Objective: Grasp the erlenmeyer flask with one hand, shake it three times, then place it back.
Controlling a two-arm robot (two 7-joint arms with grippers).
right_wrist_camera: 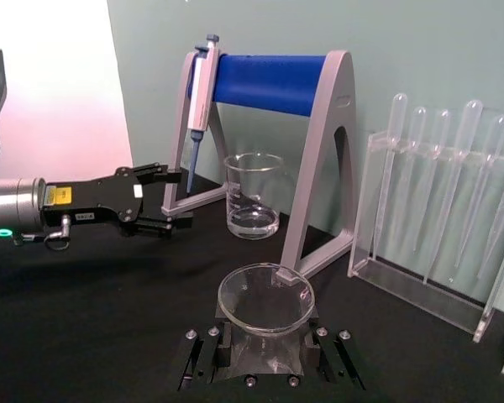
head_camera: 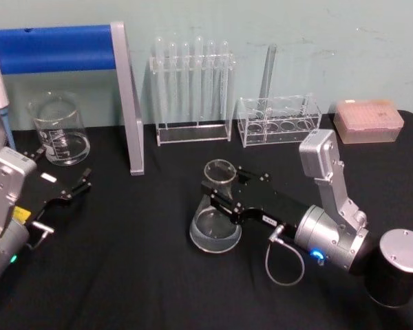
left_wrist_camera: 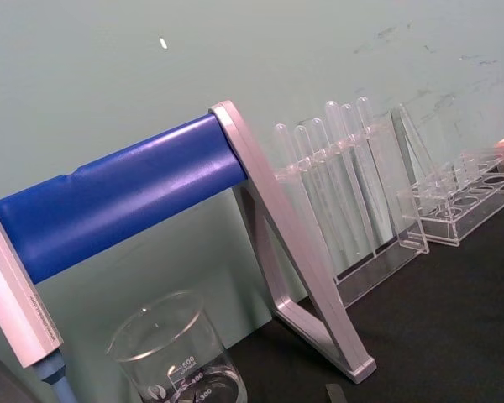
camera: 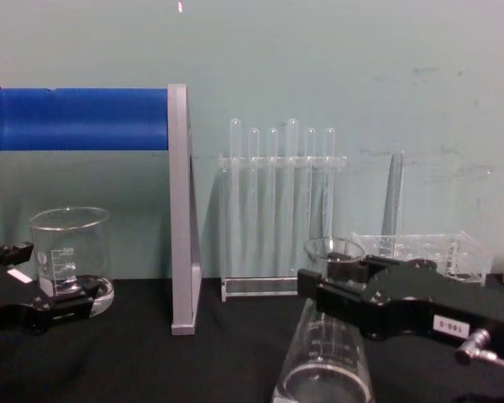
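Observation:
The erlenmeyer flask (head_camera: pixel 215 223) is clear glass with a wide base and a flared rim (right_wrist_camera: pixel 265 298), held slightly tilted at the middle of the black table. My right gripper (head_camera: pixel 220 184) reaches in from the right and is shut on the flask's neck just under the rim, one finger on each side (camera: pixel 329 270). Whether the base touches the table I cannot tell. My left gripper (head_camera: pixel 62 170) rests open at the table's left, near the beaker, with nothing between its fingers; the right wrist view shows the left gripper (right_wrist_camera: pixel 170 197) farther off.
A glass beaker (head_camera: pixel 58 129) holding a little liquid stands back left under a blue-barred pipette stand (head_camera: pixel 127 103). A rack of test tubes, a clear tube rack (head_camera: pixel 279 120) and a pink tip box (head_camera: pixel 368 120) line the back.

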